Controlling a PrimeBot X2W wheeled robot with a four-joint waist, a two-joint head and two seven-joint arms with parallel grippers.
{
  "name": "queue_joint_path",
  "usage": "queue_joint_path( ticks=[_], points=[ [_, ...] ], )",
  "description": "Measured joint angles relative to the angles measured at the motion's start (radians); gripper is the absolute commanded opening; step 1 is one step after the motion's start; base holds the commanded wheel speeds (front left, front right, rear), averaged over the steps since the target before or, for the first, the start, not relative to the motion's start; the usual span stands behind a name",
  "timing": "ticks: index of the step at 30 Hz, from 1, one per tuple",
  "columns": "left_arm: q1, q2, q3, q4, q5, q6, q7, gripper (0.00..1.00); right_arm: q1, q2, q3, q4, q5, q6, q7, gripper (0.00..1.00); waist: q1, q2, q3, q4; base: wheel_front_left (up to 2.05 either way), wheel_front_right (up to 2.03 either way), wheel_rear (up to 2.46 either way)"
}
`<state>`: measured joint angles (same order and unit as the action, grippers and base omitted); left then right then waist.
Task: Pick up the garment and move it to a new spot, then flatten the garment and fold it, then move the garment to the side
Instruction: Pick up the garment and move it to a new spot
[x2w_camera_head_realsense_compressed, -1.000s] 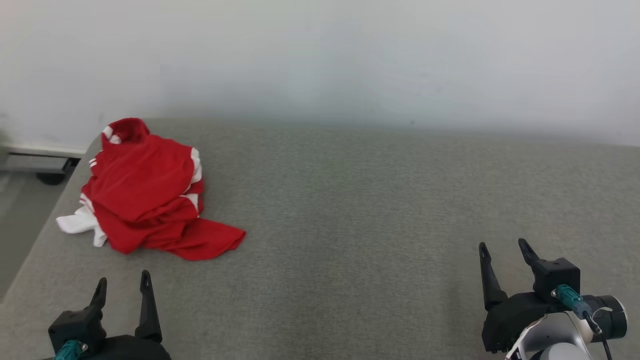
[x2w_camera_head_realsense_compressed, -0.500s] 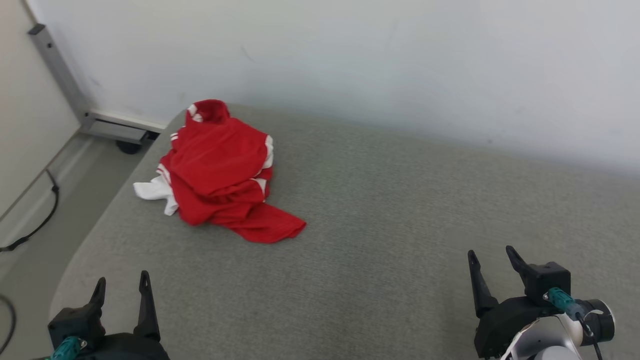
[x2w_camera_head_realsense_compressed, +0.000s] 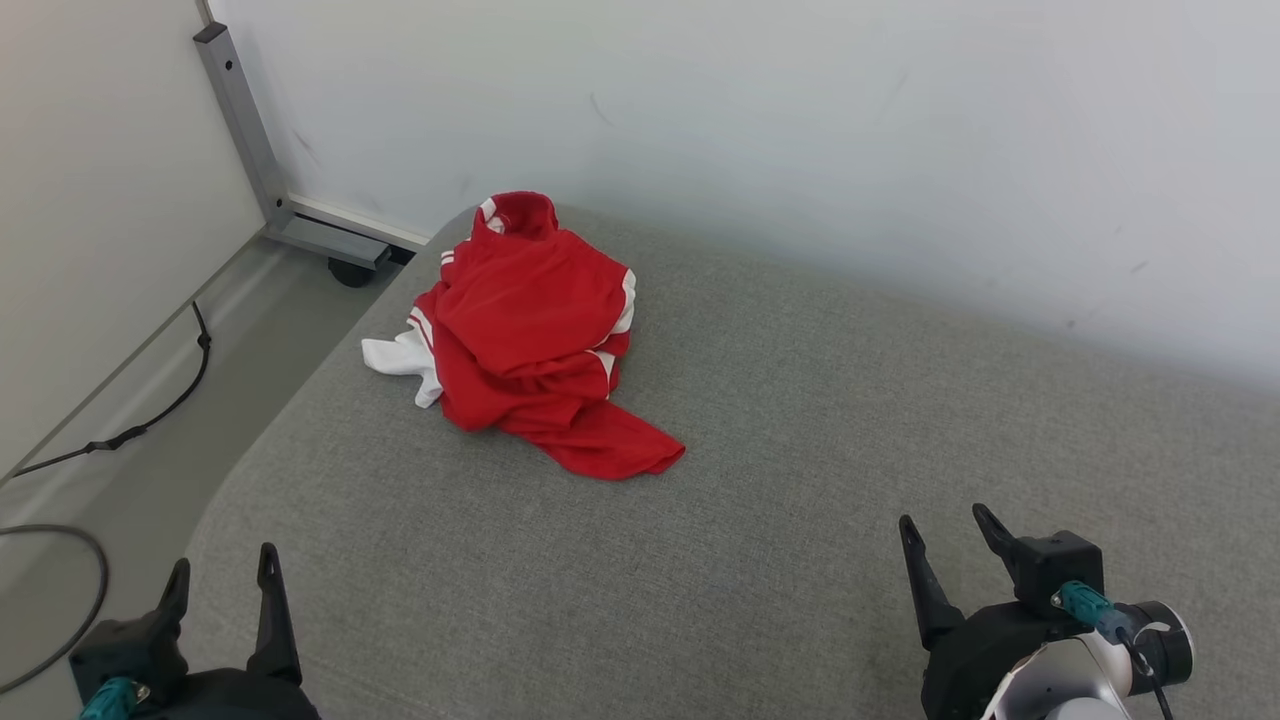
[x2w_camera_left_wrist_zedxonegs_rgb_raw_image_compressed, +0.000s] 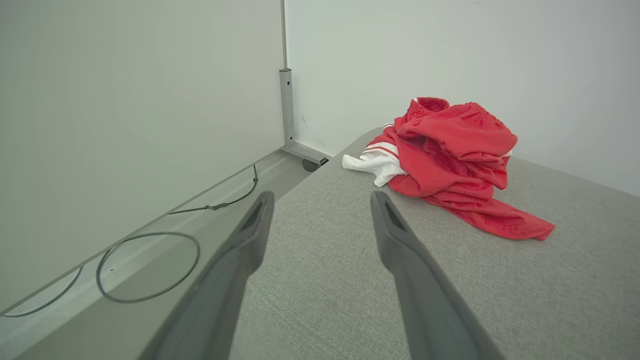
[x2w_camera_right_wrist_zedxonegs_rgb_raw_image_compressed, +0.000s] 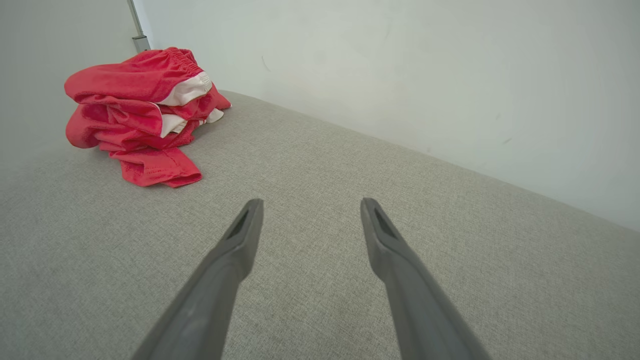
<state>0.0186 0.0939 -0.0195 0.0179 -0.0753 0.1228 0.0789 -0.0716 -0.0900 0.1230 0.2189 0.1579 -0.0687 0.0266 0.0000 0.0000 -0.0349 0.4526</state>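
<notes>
The garment (x2w_camera_head_realsense_compressed: 530, 330), red with white trim, lies crumpled in a heap at the cushion's (x2w_camera_head_realsense_compressed: 800, 400) far left corner, close to the wall (x2w_camera_head_realsense_compressed: 800, 120), with one red flap trailing toward the middle and a white piece reaching toward the left edge. In the left wrist view the garment (x2w_camera_left_wrist_zedxonegs_rgb_raw_image_compressed: 450, 150) is bunched high; in the right wrist view its (x2w_camera_right_wrist_zedxonegs_rgb_raw_image_compressed: 135, 110) folds are stacked. The left pincer (x2w_camera_head_realsense_compressed: 223, 558) hovers at the near left corner, fingers spread and empty, well apart from the cloth. The right pincer (x2w_camera_head_realsense_compressed: 943, 516) hangs over the near right part, also released and holding nothing. A cable (x2w_camera_head_realsense_compressed: 150, 420) lies on the floor (x2w_camera_head_realsense_compressed: 250, 310) beside a metal post (x2w_camera_head_realsense_compressed: 240, 110).
</notes>
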Motion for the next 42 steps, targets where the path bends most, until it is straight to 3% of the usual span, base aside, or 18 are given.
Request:
queue_joint_path(
  ticks=[9,18,28,36,42],
  points=[
    [0.021,0.004,0.013,-0.014,-0.02,-0.002,0.01,1.0,-0.02,0.007,0.02,0.01,0.0,0.007,0.002,1.0,0.0,0.0,-0.001,-0.025,0.0,0.0,0.0],
    [-0.16,0.095,-0.014,0.01,-0.029,-0.108,0.058,1.0,-0.02,-0.003,0.02,0.001,0.0,0.007,0.017,1.0,0.0,0.0,0.024,-0.074,0.0,0.0,0.0],
    [-0.401,0.155,0.016,0.143,-0.089,-0.19,0.128,1.0,-0.067,-0.01,0.04,-0.02,-0.01,0.016,0.032,1.0,0.0001,0.0,0.071,-0.145,0.0,0.0,0.0],
    [-0.551,0.179,0.056,0.29,-0.178,-0.214,0.189,1.0,-0.105,-0.027,0.041,-0.036,-0.016,0.024,0.044,1.0,0.0001,0.0001,0.119,-0.218,0.0,0.0,0.0],
    [-0.661,0.229,0.075,0.408,-0.206,-0.229,0.234,1.0,-0.135,-0.034,0.041,-0.057,-0.017,0.025,0.054,1.0,0.0001,0.0001,0.164,-0.272,0.0,0.0,0.0]
  ],
)
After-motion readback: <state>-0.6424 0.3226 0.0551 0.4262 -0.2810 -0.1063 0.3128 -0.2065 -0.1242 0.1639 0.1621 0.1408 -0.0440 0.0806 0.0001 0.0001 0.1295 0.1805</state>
